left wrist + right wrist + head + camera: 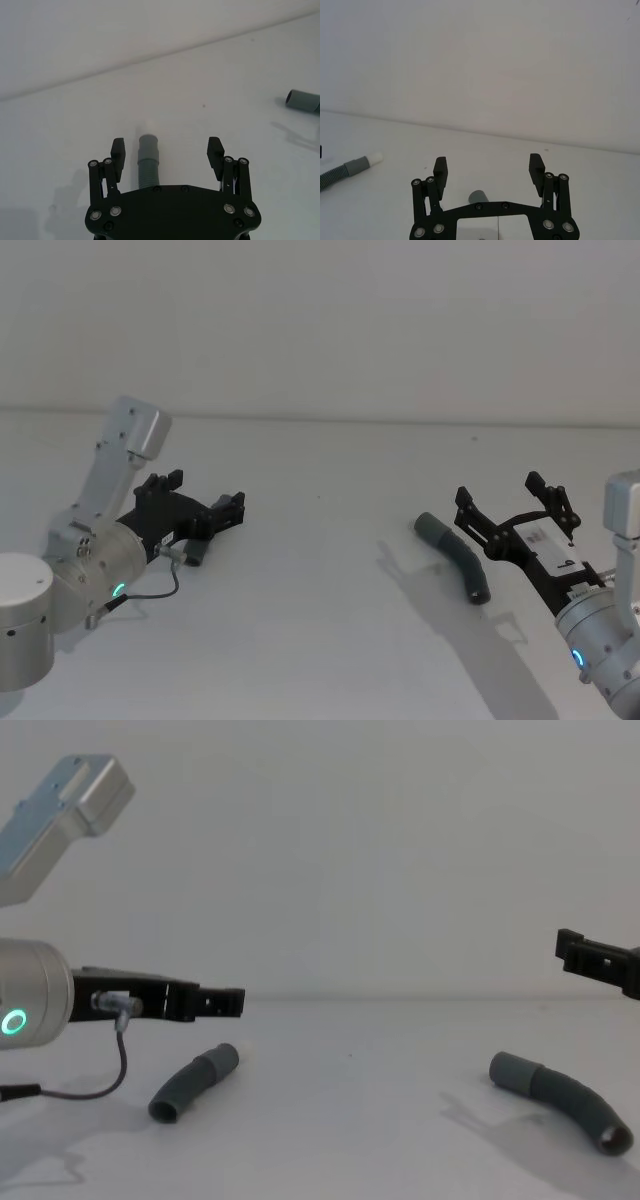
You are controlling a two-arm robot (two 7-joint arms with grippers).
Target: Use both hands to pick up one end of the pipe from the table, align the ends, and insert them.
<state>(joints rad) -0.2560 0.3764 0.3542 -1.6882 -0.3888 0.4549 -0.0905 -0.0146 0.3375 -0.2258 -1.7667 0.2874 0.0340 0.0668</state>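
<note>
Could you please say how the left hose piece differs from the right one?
The left hose piece ends in a narrow white tip; the right hose piece ends in a plain grey cuff. The left one lies right under the open left gripper; the right one lies beside the open right gripper. Both are dark, ribbed, curved and lie on the table.

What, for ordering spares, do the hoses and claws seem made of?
Left hose and right hose: dark grey, ribbed with smooth matte cuffs, probably flexible plastic or rubber. Left claw, open over the left hose, and right claw, open near the right hose: matte black, likely hard plastic, with silver pins.
</note>
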